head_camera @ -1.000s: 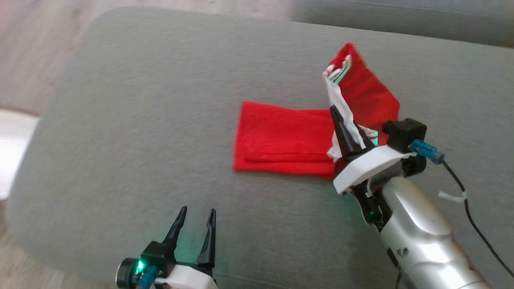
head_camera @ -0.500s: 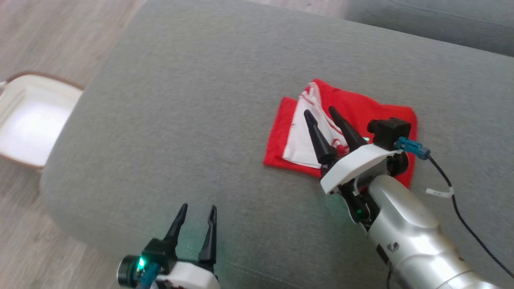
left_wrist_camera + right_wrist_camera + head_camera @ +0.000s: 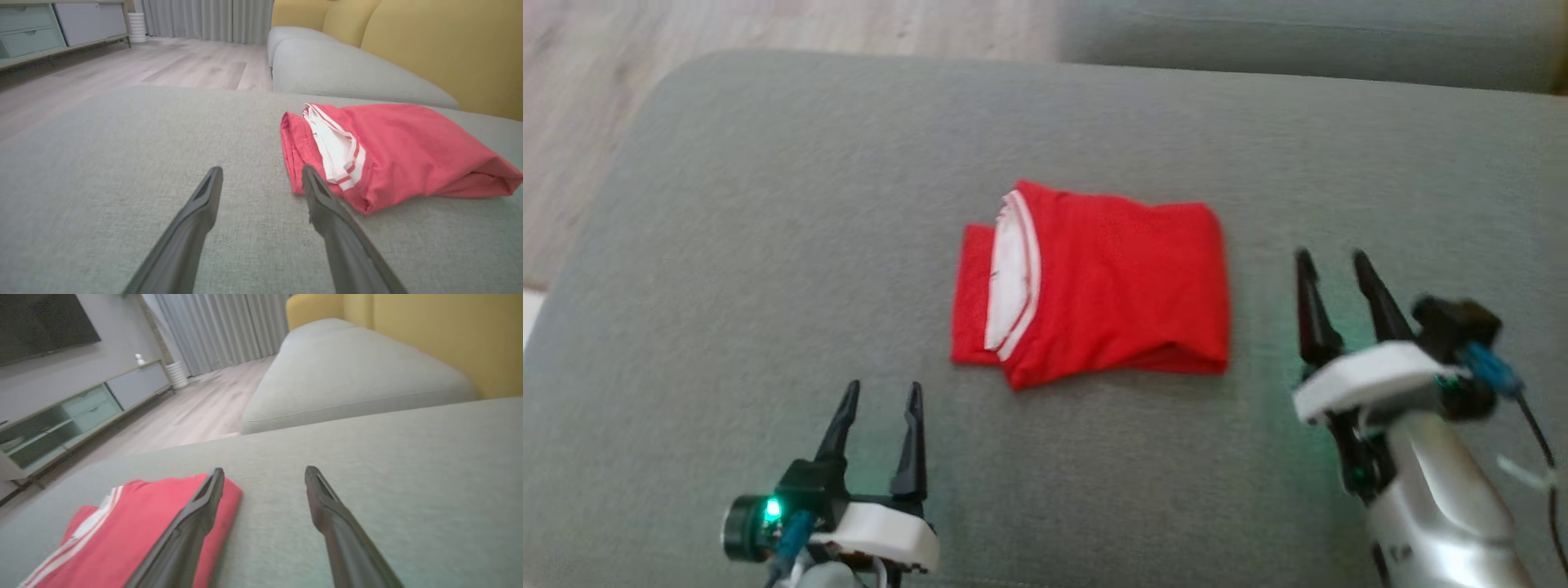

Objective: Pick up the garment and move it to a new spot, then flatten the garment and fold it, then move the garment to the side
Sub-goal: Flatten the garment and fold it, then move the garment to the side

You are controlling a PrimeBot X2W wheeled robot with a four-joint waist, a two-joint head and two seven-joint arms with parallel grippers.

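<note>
The garment (image 3: 1111,282) is red with a white striped band at its left end. It lies folded into a compact rectangle in the middle of the grey cushion (image 3: 768,204). My right gripper (image 3: 1333,260) stands open just right of the fold, apart from the cloth, with nothing between its fingers. My left gripper (image 3: 882,390) is open too, near the front edge, a little left of and below the garment. From the left wrist the garment (image 3: 392,151) lies ahead to the right; from the right wrist the garment (image 3: 135,531) lies low on the left.
The cushion's rounded left edge drops to a wooden floor (image 3: 580,98). A second grey cushion (image 3: 1298,41) adjoins at the back. Yellow backrests (image 3: 441,45) rise behind, and a low cabinet (image 3: 81,408) stands across the room.
My right gripper opened and let go of the garment's raised end, which now lies folded over to the left. The gripper drew back to the right. The head camera also shifted.
</note>
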